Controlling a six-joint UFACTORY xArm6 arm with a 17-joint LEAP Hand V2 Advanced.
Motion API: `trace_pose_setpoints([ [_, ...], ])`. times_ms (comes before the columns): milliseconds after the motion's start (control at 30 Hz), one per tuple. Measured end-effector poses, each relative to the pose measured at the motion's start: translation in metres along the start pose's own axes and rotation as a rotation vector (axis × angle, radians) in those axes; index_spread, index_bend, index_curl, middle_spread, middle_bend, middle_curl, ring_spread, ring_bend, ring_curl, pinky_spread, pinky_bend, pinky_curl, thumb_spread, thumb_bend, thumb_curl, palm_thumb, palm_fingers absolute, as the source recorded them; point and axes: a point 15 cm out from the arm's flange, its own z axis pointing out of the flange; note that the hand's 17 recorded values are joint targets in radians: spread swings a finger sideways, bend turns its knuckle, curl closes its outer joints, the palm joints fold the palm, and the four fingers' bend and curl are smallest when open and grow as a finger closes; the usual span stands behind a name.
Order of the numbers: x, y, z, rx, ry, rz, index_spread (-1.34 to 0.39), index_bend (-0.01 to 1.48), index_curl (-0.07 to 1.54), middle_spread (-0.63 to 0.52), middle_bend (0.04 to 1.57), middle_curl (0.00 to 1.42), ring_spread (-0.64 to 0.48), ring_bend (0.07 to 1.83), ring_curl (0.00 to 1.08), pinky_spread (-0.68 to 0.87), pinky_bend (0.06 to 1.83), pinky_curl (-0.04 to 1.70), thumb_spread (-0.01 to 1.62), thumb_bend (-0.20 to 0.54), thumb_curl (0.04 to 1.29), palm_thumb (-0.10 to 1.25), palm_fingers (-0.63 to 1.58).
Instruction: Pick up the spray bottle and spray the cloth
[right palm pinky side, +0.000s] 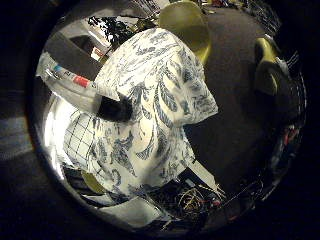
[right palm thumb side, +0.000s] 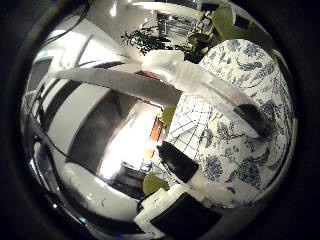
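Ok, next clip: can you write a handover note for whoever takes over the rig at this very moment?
Hand: closed around the spray bottle, holding it over the cloth. I cannot tell whether the fingertips touch the cloth.
Things: the leaf-print cloth lies draped close under the palm, with a checked cloth beside it. The spray bottle shows in both palm views.
Done: the bottle is picked up and in the hand.
Left: aim the bottle at the leaf-print cloth and spray.
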Motion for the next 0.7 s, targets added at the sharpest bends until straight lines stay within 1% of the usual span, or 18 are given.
trace_pose_setpoints([
  [200, 0.001, -0.017, 0.015, 0.012, 0.008, -0.023, -0.12, 0.16, 0.29, 0.18, 0.42, 0.36, 0.21, 0.59, 0.27, 0.45, 0.87, 0.13, 1.10, -0.022, 0.31, 0.53, 0.17],
  [300, -0.003, -0.023, 0.027, 0.006, -0.013, -0.033, -0.11, 0.16, 0.29, 0.17, 0.44, 0.36, 0.20, 0.61, 0.27, 0.46, 0.85, 0.12, 1.10, -0.019, 0.31, 0.54, 0.19],
  [367, -0.007, -0.026, 0.034, 0.000, -0.027, -0.040, -0.11, 0.17, 0.29, 0.16, 0.45, 0.36, 0.20, 0.62, 0.27, 0.45, 0.84, 0.12, 1.10, -0.018, 0.32, 0.55, 0.23],
  [433, -0.009, -0.027, 0.040, -0.007, -0.037, -0.043, -0.11, 0.19, 0.30, 0.12, 0.51, 0.38, 0.18, 0.65, 0.27, 0.44, 0.81, 0.10, 1.10, -0.018, 0.32, 0.57, 0.33],
  [467, -0.011, -0.026, 0.045, -0.015, -0.048, -0.040, -0.11, 0.19, 0.31, 0.10, 0.52, 0.38, 0.17, 0.66, 0.27, 0.44, 0.79, 0.10, 1.10, -0.021, 0.32, 0.57, 0.37],
  [533, -0.015, -0.014, 0.060, -0.037, -0.080, -0.019, -0.12, 0.19, 0.32, 0.08, 0.54, 0.39, 0.15, 0.68, 0.28, 0.43, 0.79, 0.09, 1.10, -0.020, 0.32, 0.57, 0.39],
  [567, -0.018, -0.005, 0.069, -0.050, -0.099, -0.002, -0.12, 0.19, 0.32, 0.06, 0.57, 0.39, 0.13, 0.70, 0.28, 0.39, 0.79, 0.08, 1.09, -0.019, 0.33, 0.58, 0.47],
  [633, -0.024, 0.015, 0.086, -0.074, -0.137, 0.033, -0.15, 0.20, 0.35, 0.01, 0.62, 0.42, 0.04, 0.78, 0.30, 0.28, 0.83, 0.06, 1.09, -0.014, 0.33, 0.61, 0.64],
  [667, -0.027, 0.019, 0.091, -0.082, -0.148, 0.040, -0.17, 0.21, 0.36, 0.00, 0.65, 0.43, 0.01, 0.82, 0.32, 0.24, 0.85, 0.06, 1.09, -0.013, 0.34, 0.62, 0.73],
  [700, -0.029, 0.022, 0.095, -0.090, -0.158, 0.042, -0.19, 0.22, 0.37, -0.03, 0.67, 0.44, -0.04, 0.86, 0.33, 0.16, 0.87, 0.04, 1.09, -0.014, 0.34, 0.64, 0.78],
])
